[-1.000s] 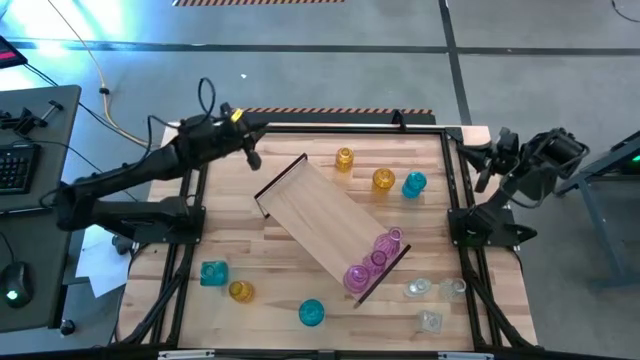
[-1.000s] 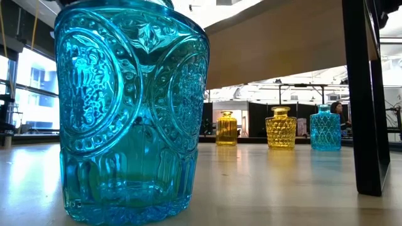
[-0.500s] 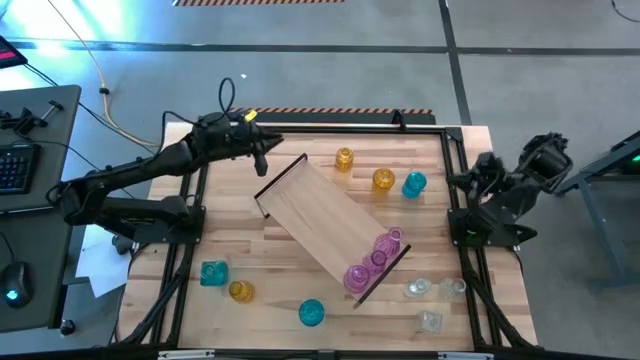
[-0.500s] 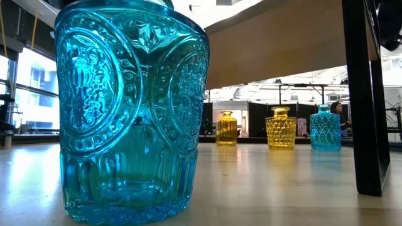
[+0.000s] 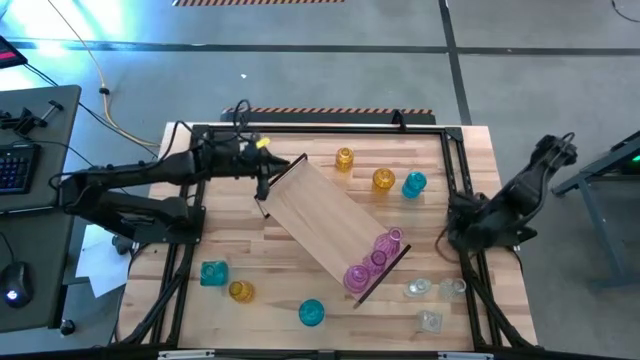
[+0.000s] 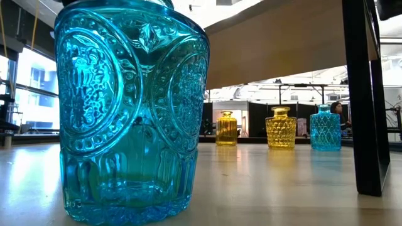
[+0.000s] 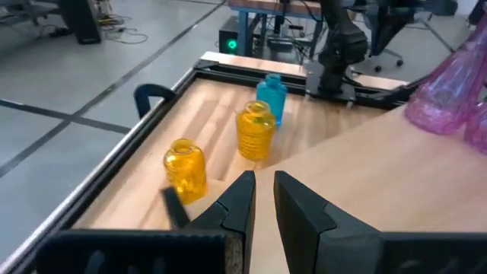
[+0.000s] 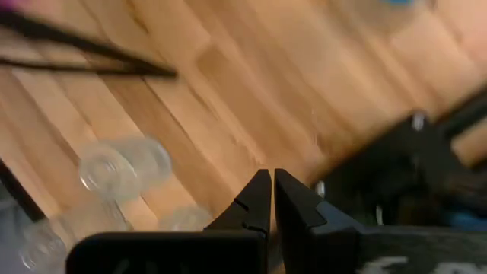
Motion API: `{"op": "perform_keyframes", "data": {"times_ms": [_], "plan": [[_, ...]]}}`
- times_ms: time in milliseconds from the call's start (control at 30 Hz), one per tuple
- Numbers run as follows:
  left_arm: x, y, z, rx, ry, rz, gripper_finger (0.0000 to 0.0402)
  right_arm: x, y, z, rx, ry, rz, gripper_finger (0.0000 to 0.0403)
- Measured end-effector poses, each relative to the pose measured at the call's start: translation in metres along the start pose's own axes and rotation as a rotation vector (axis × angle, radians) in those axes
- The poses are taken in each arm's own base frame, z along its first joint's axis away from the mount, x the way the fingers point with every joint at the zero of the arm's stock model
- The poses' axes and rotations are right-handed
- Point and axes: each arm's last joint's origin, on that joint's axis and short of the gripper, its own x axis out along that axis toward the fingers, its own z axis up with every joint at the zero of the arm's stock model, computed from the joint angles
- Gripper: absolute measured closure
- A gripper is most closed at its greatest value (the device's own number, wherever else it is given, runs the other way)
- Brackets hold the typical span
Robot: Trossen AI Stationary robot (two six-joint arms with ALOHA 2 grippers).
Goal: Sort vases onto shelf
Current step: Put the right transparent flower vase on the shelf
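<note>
The shelf (image 5: 330, 225) lies slantwise on the tabletop, with three pink vases (image 5: 372, 260) standing at its near-right end. Two yellow vases (image 5: 344, 158) (image 5: 383, 180) and a teal vase (image 5: 414, 184) stand behind it. Two teal vases (image 5: 213, 272) (image 5: 312, 313) and a yellow vase (image 5: 240, 291) stand near the front left. Clear vases (image 5: 432, 292) stand at the front right. My left gripper (image 5: 266, 178) (image 7: 264, 199) hovers at the shelf's far-left end piece (image 7: 173, 207), open by a narrow gap with nothing in it. My right gripper (image 5: 455, 215) (image 8: 272, 183) is shut and points down over the table's right edge.
A black frame (image 5: 320, 128) runs around the tabletop, and my right gripper hangs close to its right rail (image 5: 462, 200). The teal vase at the front stands right before the low camera (image 6: 132, 107). A desk with a keyboard (image 5: 15, 165) lies off to the left.
My left gripper has swung from the table's far-left corner toward the right and down, reaching the shelf's far-left end. My right gripper has tipped from level to pointing down while dropping toward the table's near side along the right rail. No vase has moved, and the shelf has stayed put.
</note>
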Motion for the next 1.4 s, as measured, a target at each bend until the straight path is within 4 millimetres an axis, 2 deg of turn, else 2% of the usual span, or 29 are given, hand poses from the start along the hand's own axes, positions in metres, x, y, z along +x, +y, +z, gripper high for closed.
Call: {"op": "perform_keyframes", "data": {"times_ms": [167,367,467,567,800,933,1100,1233,1400], "plan": [[-0.001,-0.026,-0.001,0.028,0.002,0.013,0.0358,0.013,0.021,-0.003,-0.009,0.11,-0.064,0.0403],[-0.006,-0.058,-0.006,0.091,0.017,0.014,0.0358,0.019,0.036,-0.005,0.0,0.227,-0.019,0.0398],[-0.01,-0.071,-0.011,0.125,0.035,0.038,0.0358,0.019,0.037,-0.006,0.031,0.267,-0.007,0.0378],[-0.014,-0.08,-0.013,0.159,0.04,0.063,0.0358,0.019,0.037,-0.007,0.06,0.284,-0.009,0.0339],[-0.017,-0.089,-0.015,0.179,0.039,0.057,0.0358,0.019,0.039,-0.009,0.149,0.289,-0.012,0.0227],[-0.019,-0.091,-0.019,0.168,0.066,0.046,0.0358,0.019,0.042,-0.019,0.185,0.366,-0.048,0.0187],[-0.02,-0.093,-0.022,0.156,0.087,0.052,0.0358,0.019,0.048,-0.038,0.187,0.436,-0.07,0.018],[-0.021,-0.095,-0.022,0.151,0.085,0.053,0.0358,0.021,0.056,-0.048,0.19,0.354,-0.04,0.0187],[-0.021,-0.095,-0.022,0.151,0.082,0.051,0.0358,0.027,0.061,-0.057,0.17,0.329,-0.096,0.0194]]}}
